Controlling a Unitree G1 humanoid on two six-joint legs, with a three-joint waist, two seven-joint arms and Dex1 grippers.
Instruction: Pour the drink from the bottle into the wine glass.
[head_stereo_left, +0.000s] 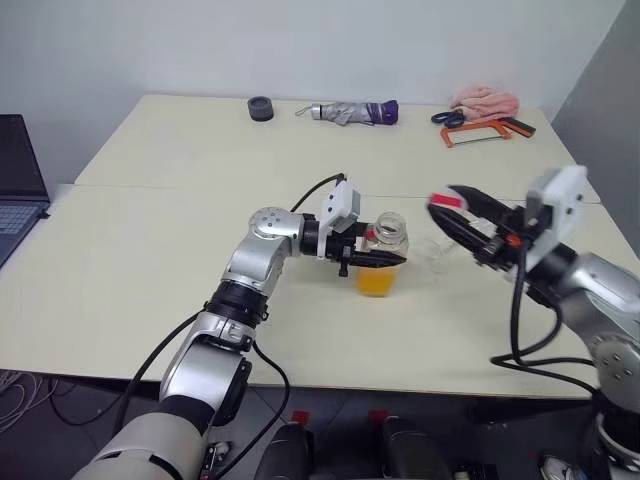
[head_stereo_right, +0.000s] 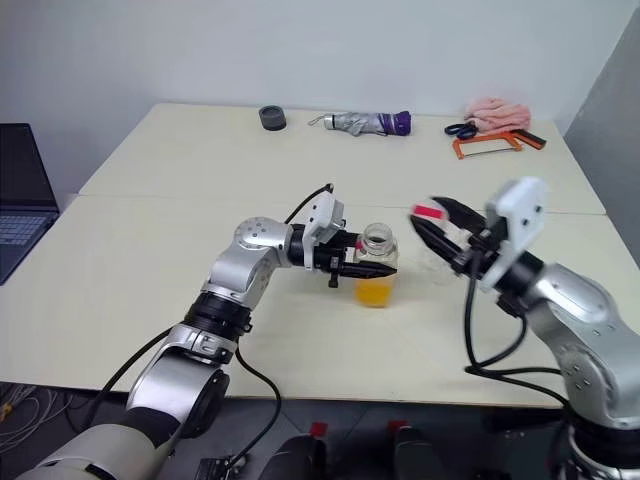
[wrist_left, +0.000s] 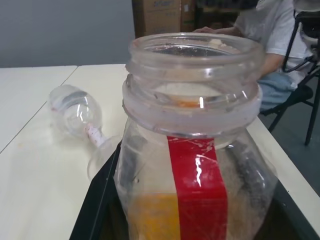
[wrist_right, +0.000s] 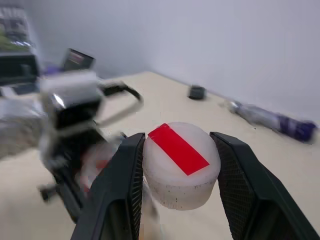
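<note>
My left jaws are closed tight on the small clear plastic bottle with squarish sides and a red strip down one side. The bottle stands upright near the middle of the pale surface, a bit toward the front edge. Its mouth is open and bare. The orange-yellow drink sits low in the bottle, filling just the bottom part.

My right jaws hold a round white cap with a red strip on top, one black finger on each side of it. They hang in the air to the right of the bottle, apart from it.

The clear wine glass with a round bowl and thin stem lies on its side on the surface, just beside the bottle, between the bottle and my right jaws.

Along the far edge of the surface lie a small dark round thing, a folded grey and purple umbrella, a pink cloth, scissors and an orange-framed saw. A dark laptop sits off the left edge. A person in a white shirt sits past the right edge.
</note>
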